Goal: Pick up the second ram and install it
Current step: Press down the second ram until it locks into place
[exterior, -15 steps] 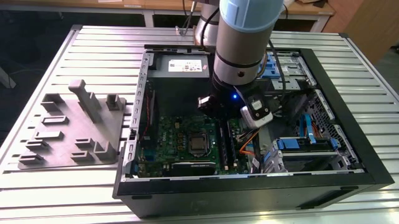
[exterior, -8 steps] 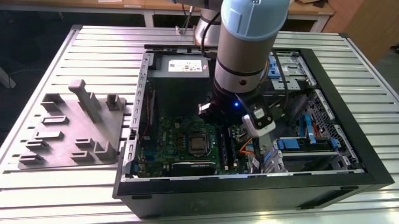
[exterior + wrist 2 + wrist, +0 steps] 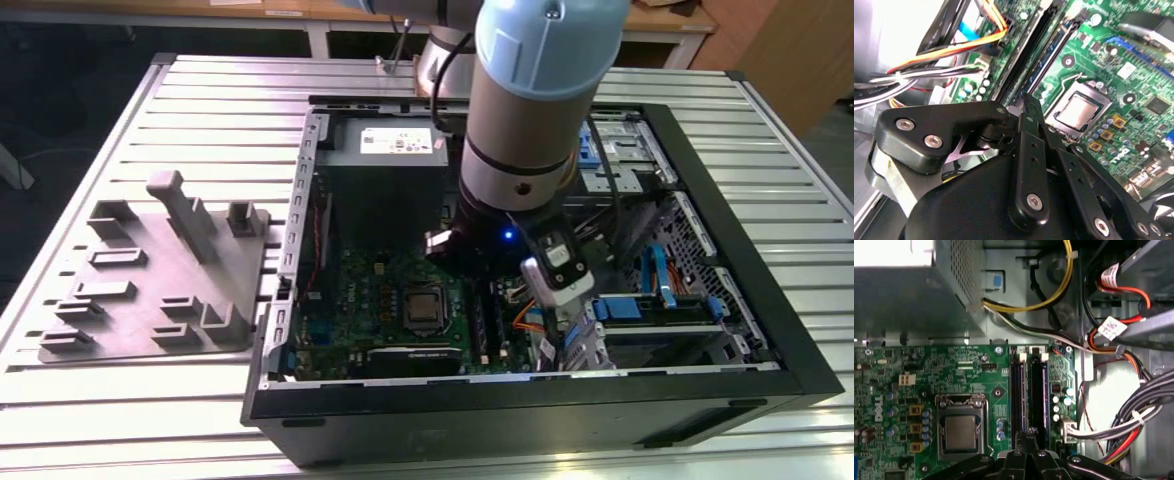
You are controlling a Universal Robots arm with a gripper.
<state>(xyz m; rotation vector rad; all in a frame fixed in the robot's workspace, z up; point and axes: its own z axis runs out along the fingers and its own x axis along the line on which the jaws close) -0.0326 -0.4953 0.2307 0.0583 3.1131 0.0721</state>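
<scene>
Inside the open computer case [image 3: 747,330], the gripper [image 3: 1026,436] hangs low over the motherboard [image 3: 954,365], its fingers pressed together and holding nothing. The second ram [image 3: 1038,395] sits seated in the memory slots [image 3: 1019,395], just beside the processor socket [image 3: 960,432].

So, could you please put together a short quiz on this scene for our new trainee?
1. True or false: the gripper hangs over the grey fixture tray.
2. On the motherboard, what sits beside the memory slots? A) processor socket B) cooling fan C) disk drive
3. On which side of the exterior view does the tray lie, outside the computer case?
Key: 1 false, it is inside the case, over the memory slots; 2 A; 3 the exterior view's left.
</scene>
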